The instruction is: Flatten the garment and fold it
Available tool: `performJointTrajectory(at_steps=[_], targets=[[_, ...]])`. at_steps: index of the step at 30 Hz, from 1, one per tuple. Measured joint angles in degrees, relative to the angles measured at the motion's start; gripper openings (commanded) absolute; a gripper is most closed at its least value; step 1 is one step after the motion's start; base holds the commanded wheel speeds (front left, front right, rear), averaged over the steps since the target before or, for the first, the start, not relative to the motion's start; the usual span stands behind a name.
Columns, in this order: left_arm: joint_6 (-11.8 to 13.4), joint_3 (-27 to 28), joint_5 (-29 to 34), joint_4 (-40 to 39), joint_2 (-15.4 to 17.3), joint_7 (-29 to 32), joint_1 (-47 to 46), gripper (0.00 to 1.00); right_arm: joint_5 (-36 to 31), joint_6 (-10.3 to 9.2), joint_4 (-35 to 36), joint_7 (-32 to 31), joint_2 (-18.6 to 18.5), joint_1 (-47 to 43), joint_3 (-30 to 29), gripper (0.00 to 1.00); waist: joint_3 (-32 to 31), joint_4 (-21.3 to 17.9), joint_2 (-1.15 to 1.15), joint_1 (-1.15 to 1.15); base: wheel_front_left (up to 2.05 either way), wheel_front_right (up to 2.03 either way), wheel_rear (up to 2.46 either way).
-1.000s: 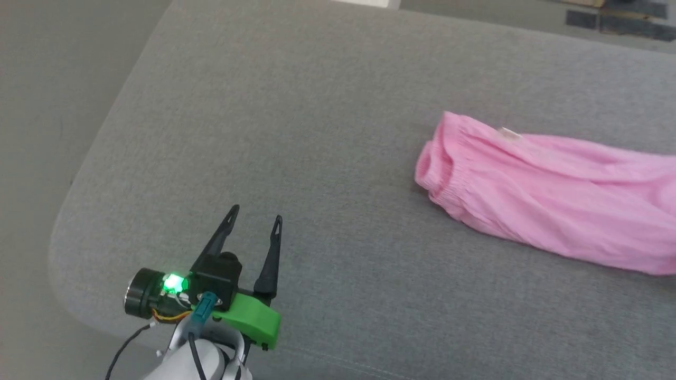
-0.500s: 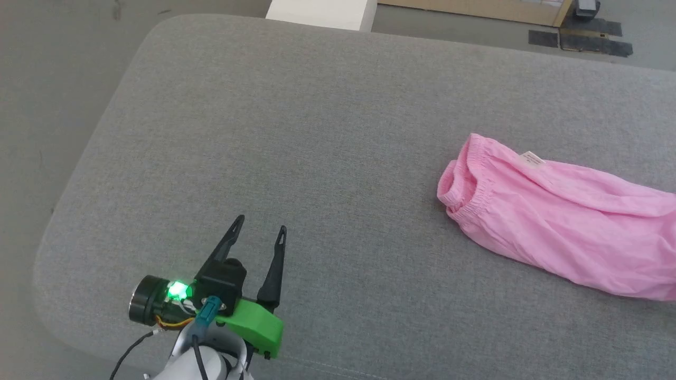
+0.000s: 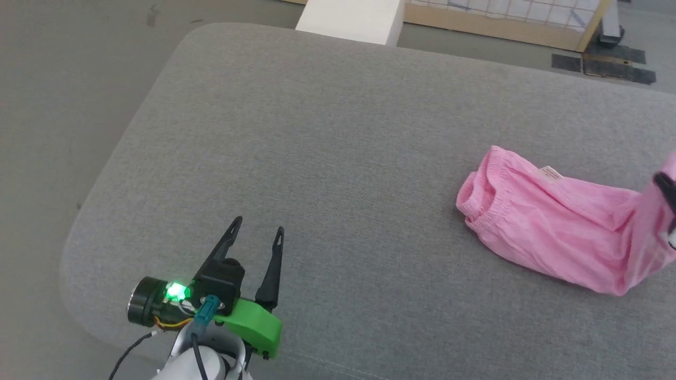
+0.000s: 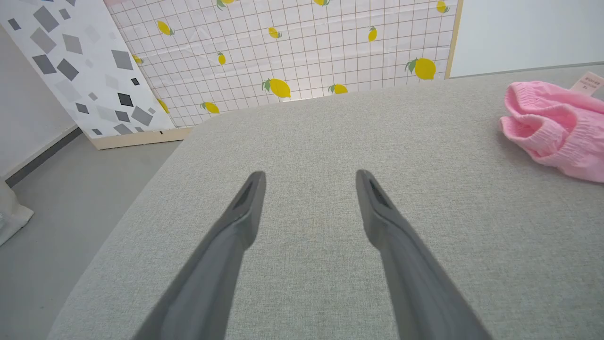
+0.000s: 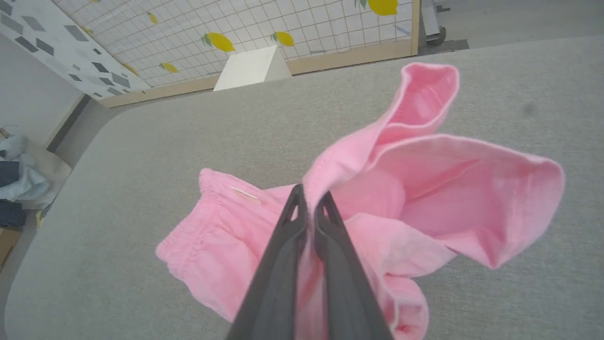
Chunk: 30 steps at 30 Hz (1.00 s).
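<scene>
The garment [image 3: 549,227] is a light-pink piece lying on the grey cushioned surface [image 3: 338,148] at the right of the head view, its gathered elastic band to the left and a small white label [image 3: 550,173] on top. My right gripper [image 5: 309,200] is shut on a hem of the garment [image 5: 424,189] and lifts that end off the surface. My left gripper [image 3: 257,226] stands open near the front left corner, well left of the garment, with nothing between its fingers. In the left wrist view the garment [image 4: 557,127] shows at the far right beyond my left gripper [image 4: 309,182].
A white block [image 3: 351,20] stands just past the far edge of the surface. Behind it is a lemon-patterned grid panel [image 4: 292,52] and a panel with grey shapes [image 4: 75,61]. Grey floor [image 3: 58,105] lies left of the rounded edge. Clothes [image 5: 14,174] lie on the floor.
The garment's right end has risen off the surface in my right gripper, bunching the fabric leftward. The head camera has shifted. My left gripper has stayed open in place.
</scene>
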<state>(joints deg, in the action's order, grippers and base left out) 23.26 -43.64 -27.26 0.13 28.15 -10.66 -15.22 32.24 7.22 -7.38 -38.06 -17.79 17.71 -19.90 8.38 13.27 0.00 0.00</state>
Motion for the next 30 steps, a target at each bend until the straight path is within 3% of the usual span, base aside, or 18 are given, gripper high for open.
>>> performJointTrajectory(at_steps=[14, 22, 30], targets=[[0.6, -0.1, -0.1, 0.6, -0.2, -0.6, 0.0, 1.0, -1.8, 0.0, 6.4, -3.4, 5.0, 2.5, 12.1, 0.0, -0.2, 5.1, 0.0, 0.0, 0.0, 0.0, 0.0], [0.6, -0.2, -0.1, 0.7, -1.4, -1.3, 0.0, 1.0, -8.5, 0.0, 1.7, -4.8, 4.0, 1.9, 18.2, 0.0, 2.2, 6.5, 0.0, 0.0, 0.0, 0.0, 0.0], [0.6, -0.4, -0.1, 1.4, -2.9, -2.1, -0.1, 1.0, -10.1, 0.0, -2.6, -2.5, 1.8, 1.9, 25.7, 0.0, 5.5, 7.5, 0.0, 0.0, 0.0, 0.0, 0.0]])
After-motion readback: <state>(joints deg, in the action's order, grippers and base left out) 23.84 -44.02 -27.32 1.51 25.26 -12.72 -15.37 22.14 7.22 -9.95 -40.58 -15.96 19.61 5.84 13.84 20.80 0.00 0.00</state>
